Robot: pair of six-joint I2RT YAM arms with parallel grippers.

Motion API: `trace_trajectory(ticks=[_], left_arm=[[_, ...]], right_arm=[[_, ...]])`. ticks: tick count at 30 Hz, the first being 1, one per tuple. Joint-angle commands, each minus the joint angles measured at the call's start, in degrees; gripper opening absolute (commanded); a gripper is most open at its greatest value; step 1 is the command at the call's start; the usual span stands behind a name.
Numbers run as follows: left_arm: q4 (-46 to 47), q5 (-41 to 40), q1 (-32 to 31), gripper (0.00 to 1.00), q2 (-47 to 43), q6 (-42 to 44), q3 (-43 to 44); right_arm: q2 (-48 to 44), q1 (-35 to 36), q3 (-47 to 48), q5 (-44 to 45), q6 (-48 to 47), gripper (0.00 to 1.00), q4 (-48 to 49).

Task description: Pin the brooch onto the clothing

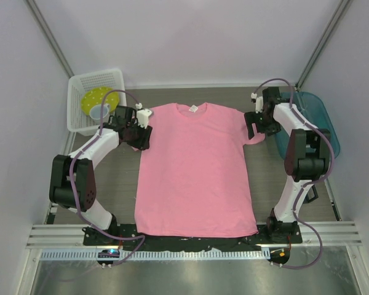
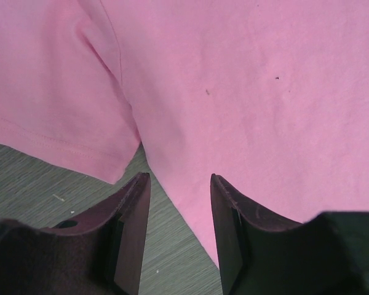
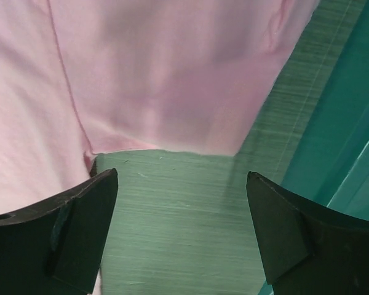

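1. The left gripper (image 2: pixel 178 181) hangs with jaws part-open and empty over the side edge of the pink T-shirt (image 2: pixel 252 92), just below its sleeve (image 2: pixel 49 104).
2. The right gripper (image 3: pixel 181 178) holds its jaws wide and empty above bare worktop (image 3: pixel 172 233), just short of the opposite sleeve's hem.
3. The shirt lies flat between the 2 arms, long axis running from the hem at their bases to the far collar.
4. The brooch appears in none of the 3 views, so the nearer arm cannot be told.
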Motion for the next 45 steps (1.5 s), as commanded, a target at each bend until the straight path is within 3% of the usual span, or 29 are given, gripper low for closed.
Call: trace_trajectory(ticks=[1,11,16,20,27,32,40,45], left_arm=[[2.33,1.57,0.15,0.48,-0.36,-0.81,-0.09],[2.60,1.66,0.15,0.48,-0.36,-0.81,-0.27],[2.60,1.75,0.15,0.48,0.08,-0.90,-0.01],[2.51,1.40,0.15,0.47,0.08,-0.72,0.08],[2.86,1.66,0.15,0.47,0.08,-0.72,-0.27],[2.95,0.52,0.24,0.47,-0.09,-0.63,0.17],[2.07,-4.40,0.68,0.43,3.15,0.24,4.65],[0.31,-8.79,0.76,0.40,6.40,2.79,6.85]], right_arm=[[-3.31,1.02,-2.80,0.61,9.53,0.90,5.47],[-0.06,-1.61,-5.61,0.96,12.97,0.91,12.93],[0.29,-1.53,-6.67,5.26,13.58,0.90,15.83],[1.35,-1.44,-4.74,11.16,13.58,0.66,11.90],[-5.14,-0.30,-5.71,9.40,13.41,0.62,8.99],[-7.08,-0.30,-3.86,10.38,13.50,0.68,4.16],[-5.43,2.43,-4.65,4.66,11.04,0.34,7.05],[-0.85,2.78,-4.91,4.92,9.28,0.31,8.71]])
